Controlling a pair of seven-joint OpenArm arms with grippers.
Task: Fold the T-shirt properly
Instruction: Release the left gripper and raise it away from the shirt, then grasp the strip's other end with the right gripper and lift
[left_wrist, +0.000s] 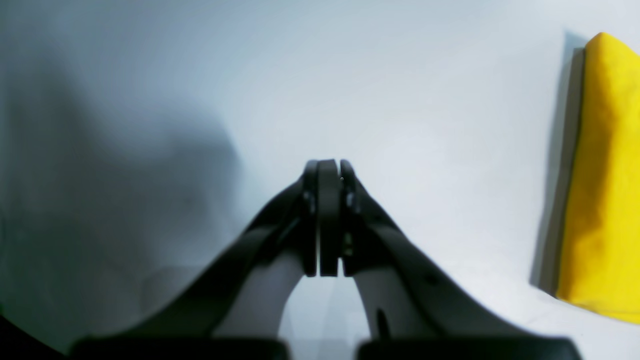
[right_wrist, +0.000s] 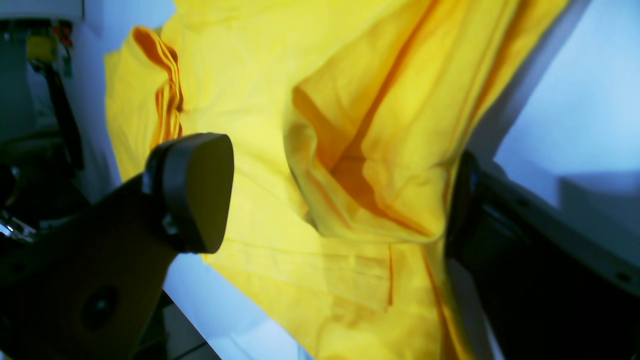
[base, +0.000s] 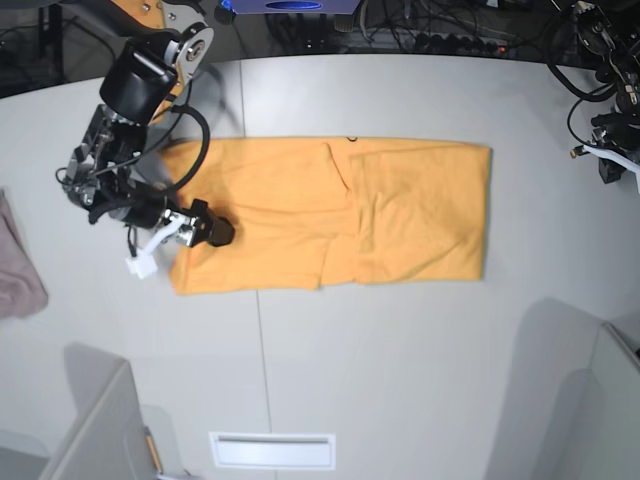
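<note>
large plain orange-yellow cotton t-shirt (base: 340, 213) spread flat near the middle of the pale grey matte worktop (base: 400, 350), folded lengthwise into a long rectangle with sleeves tucked in. soft, slightly crumpled weave; overlapping layers marked by straight fold edges and a diagonal crease right of centre; a tiny dark mark at the top edge. brighter yellow in the right wrist view (right_wrist: 350, 125), with deep orange shadows inside a pocket-like fold and a stitched hem across the lower part. in the left wrist view, only one thick folded edge (left_wrist: 605, 175) standing at the far right, casting a narrow shadow.

right pincer (base: 185, 232), black hard plastic with a white finger piece, at the shirt's end on the base view's left, spread wide: one rounded triangular pad (right_wrist: 192, 192) over the cloth, the other dark finger (right_wrist: 465, 210) against the bunched fabric, cloth lying between them but not clamped.

left pincer (left_wrist: 328, 167), smooth black curved fingers, pressed together on nothing, hovering over bare worktop well apart from the shirt edge.

pinkish-mauve cloth (base: 18, 270) crumpled at the left border of the base view.
</note>
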